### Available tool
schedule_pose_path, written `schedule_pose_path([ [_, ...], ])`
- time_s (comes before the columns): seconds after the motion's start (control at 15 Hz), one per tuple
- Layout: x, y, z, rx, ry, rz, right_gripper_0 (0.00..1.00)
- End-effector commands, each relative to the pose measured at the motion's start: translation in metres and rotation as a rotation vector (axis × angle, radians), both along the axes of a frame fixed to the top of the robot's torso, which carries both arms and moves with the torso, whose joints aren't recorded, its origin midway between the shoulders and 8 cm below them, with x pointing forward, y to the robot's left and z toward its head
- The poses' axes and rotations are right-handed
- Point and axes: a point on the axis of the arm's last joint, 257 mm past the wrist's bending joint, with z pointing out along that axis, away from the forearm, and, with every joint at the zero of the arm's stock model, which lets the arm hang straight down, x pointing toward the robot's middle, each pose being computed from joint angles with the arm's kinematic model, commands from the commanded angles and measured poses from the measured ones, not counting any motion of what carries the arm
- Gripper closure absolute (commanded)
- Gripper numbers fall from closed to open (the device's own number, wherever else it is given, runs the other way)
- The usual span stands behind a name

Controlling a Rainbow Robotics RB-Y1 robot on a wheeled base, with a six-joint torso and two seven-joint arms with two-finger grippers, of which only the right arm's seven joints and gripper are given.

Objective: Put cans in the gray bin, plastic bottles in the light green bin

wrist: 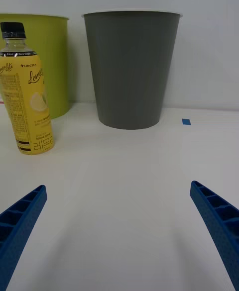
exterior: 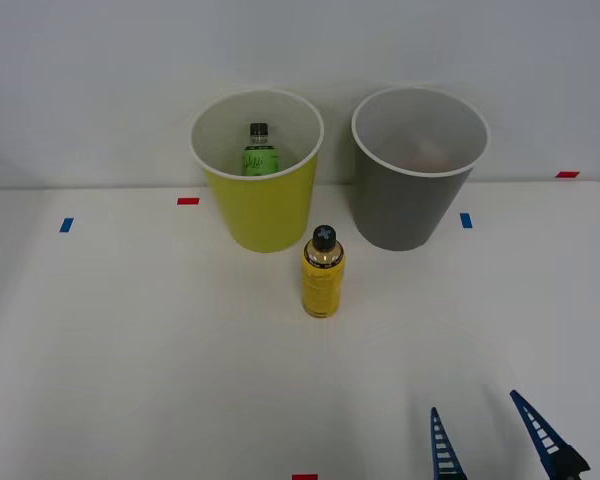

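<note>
Spread wide and holding nothing: right gripper [exterior: 473,402] low over the table [exterior: 130,350], close to its near edge and toward the near right corner.

Upright between the table's middle and its far edge: yellow-labelled bottle [exterior: 323,275] with a dark cap, just in front of the gap between the light green bin [exterior: 260,210] and the gray bin [exterior: 405,210], nearer the green one. Already inside the light green bin: green-labelled bottle [exterior: 261,155], leaning on the far wall.

Likely trouble:
- Tall and narrow, so easily tipped by a finger arriving off-centre or too high.
- Little room behind; a long reach risks nudging either bin.
- Yellow colouring invites the wrong bin; plastic by the look of it, so probably light green.
- A low carry risks catching the white rim.

Hard to make out:
- Inside the gray bin, a faint orange patch [exterior: 430,152], possibly a can; cannot tell.
- Lower half of the green-labelled bottle hidden by the bin wall.
- From the wrist, the bottle's label partly cut off.
</note>
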Motion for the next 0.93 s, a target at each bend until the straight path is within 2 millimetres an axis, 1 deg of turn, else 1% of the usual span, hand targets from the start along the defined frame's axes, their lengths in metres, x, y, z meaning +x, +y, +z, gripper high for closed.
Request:
schedule_pose_path([
  [0.07,-0.0001,-0.0004,-0.0001,0.001,0.001,0.001,0.00],
  [0.4,0.0010,-0.0075,-0.0001,-0.019,0.005,0.028,0.00],
  [0.73,0.0011,0.0001,0.0021,0.010,-0.001,0.037,0.00],
  [0.93,0.0029,-0.0010,0.0021,0.010,-0.001,0.034,0.00],
])
